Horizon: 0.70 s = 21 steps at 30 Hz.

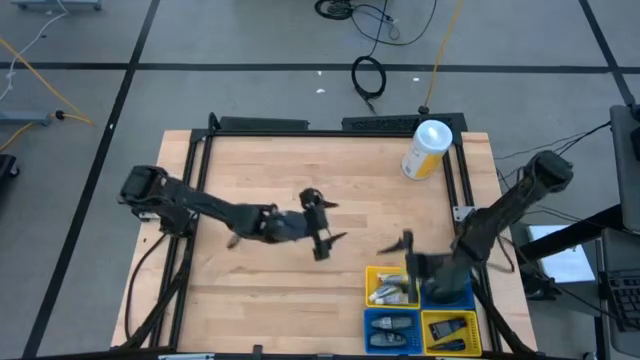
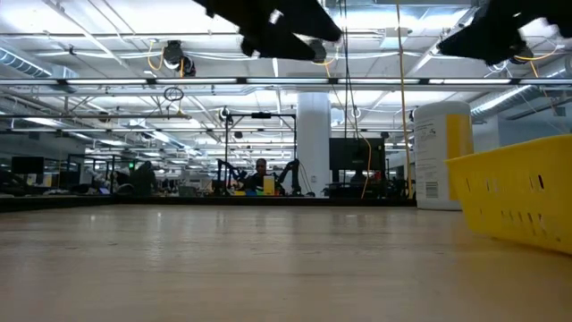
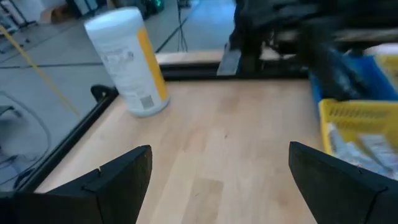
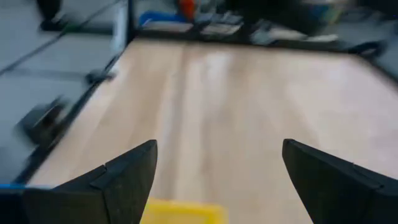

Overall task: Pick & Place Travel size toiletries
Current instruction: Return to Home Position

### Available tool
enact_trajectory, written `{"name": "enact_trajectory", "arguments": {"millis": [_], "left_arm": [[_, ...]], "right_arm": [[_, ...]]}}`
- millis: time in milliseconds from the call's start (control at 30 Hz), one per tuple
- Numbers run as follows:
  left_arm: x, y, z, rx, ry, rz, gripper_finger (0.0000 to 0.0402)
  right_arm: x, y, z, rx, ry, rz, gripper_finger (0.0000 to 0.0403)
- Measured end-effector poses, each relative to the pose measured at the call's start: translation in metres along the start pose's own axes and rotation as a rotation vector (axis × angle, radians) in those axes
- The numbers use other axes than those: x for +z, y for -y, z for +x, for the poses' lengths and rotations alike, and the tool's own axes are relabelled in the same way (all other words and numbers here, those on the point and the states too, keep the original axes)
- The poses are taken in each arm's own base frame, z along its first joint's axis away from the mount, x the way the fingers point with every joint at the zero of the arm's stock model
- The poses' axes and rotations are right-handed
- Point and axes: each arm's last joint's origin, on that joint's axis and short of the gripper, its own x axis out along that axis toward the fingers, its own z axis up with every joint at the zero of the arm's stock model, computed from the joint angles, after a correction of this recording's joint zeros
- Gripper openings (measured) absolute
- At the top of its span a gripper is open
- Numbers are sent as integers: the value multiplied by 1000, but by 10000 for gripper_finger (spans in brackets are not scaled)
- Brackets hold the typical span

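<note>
The travel size toiletries lie sorted in a block of small trays at the table's near right corner. White tubes [image 1: 388,292] fill a yellow tray [image 1: 372,280], dark grey oblong pieces [image 1: 390,328] a blue tray, and two dark pieces [image 1: 450,330] another yellow tray. My left gripper [image 1: 335,222] hangs open above the table's middle, pointing right across the table, nothing between its fingers. My right gripper [image 1: 392,246] is open and empty, raised just over the far edge of the tube tray [image 4: 180,213].
A large white-and-yellow canister [image 1: 428,150] stands upright at the far right corner, also in the left wrist view [image 3: 127,59]. A black frame [image 1: 300,126] runs round the table. Bare wood [image 1: 260,290] stretches across the left and near middle.
</note>
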Motion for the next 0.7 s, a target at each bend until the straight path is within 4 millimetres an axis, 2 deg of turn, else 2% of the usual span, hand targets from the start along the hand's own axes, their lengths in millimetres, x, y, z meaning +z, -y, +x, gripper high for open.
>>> {"name": "enact_trajectory", "arguments": {"millis": [133, 267, 367, 500, 700], "left_arm": [[-7, -26, -30, 9, 77, -61, 365], [-32, -54, -64, 62, 164, -134, 365], [-51, -66, -83, 80, 218, -189, 365], [-75, -82, -104, 138, 223, -191, 365], [-112, -98, -130, 193, 223, -198, 365]], "right_arm": [[-4, 45, -8, -86, 98, 35, 335], [-17, 79, -20, -144, 217, 60, 335], [-25, 101, -30, -203, 299, 81, 335], [-30, 122, -42, -249, 380, 100, 336], [-48, 139, -50, -285, 361, 78, 336]]}}
